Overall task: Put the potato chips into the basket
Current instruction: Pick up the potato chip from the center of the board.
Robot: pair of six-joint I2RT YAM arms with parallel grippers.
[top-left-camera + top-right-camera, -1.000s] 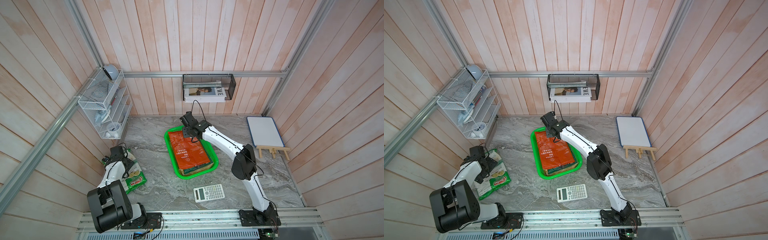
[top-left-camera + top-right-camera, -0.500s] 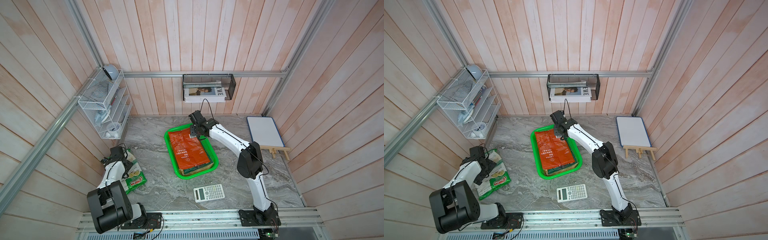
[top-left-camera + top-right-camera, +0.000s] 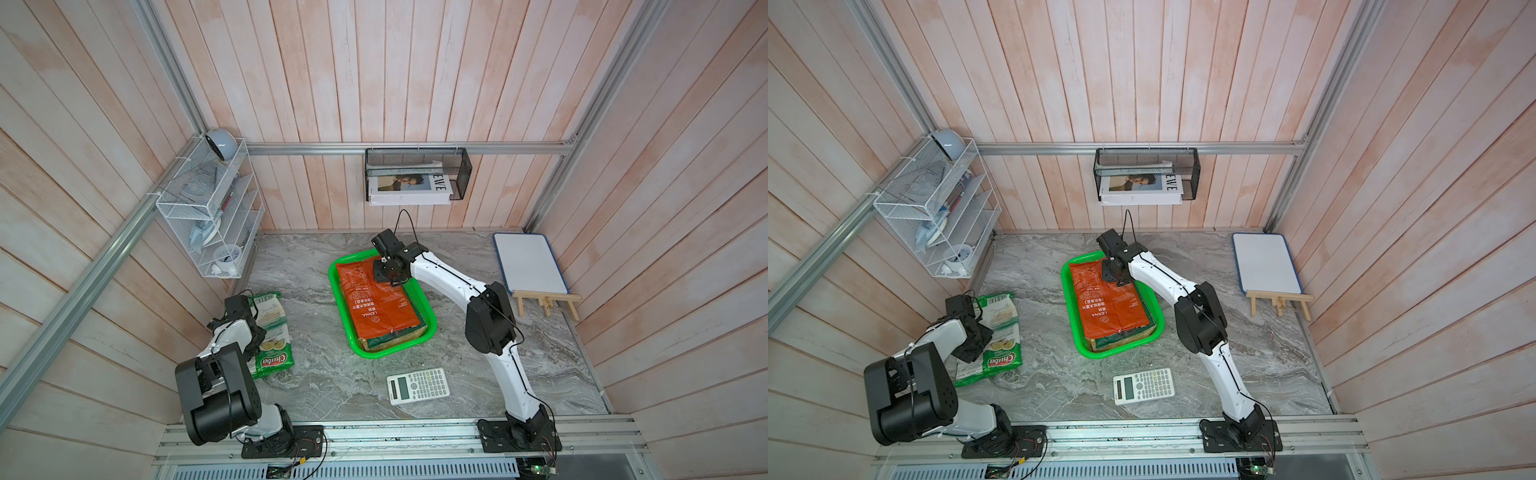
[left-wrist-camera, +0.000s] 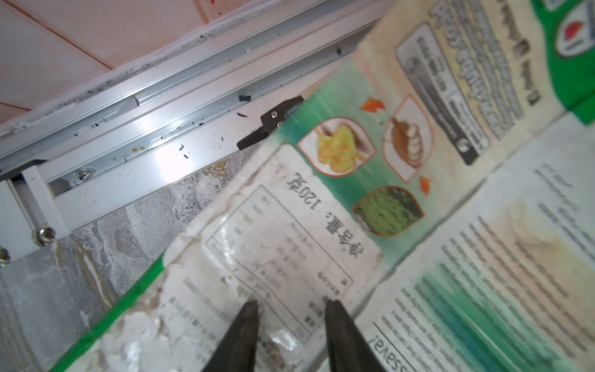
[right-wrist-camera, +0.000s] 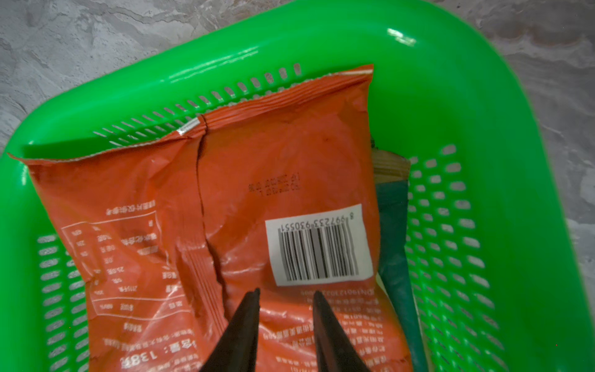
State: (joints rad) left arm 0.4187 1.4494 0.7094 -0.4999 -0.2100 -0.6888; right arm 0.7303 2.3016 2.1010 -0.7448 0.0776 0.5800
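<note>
Directly beneath my left claw (image 4: 292,306), tips standing narrow, lies a chip bag (image 4: 283,232); pinched or not, I cannot tell. The basket (image 3: 376,353) sits well off to the claw's right, crosswise to the bag's length.

Bright even light, soft shadows, glare on basket (image 5: 399,35) rim, left-wrist blur.
</note>
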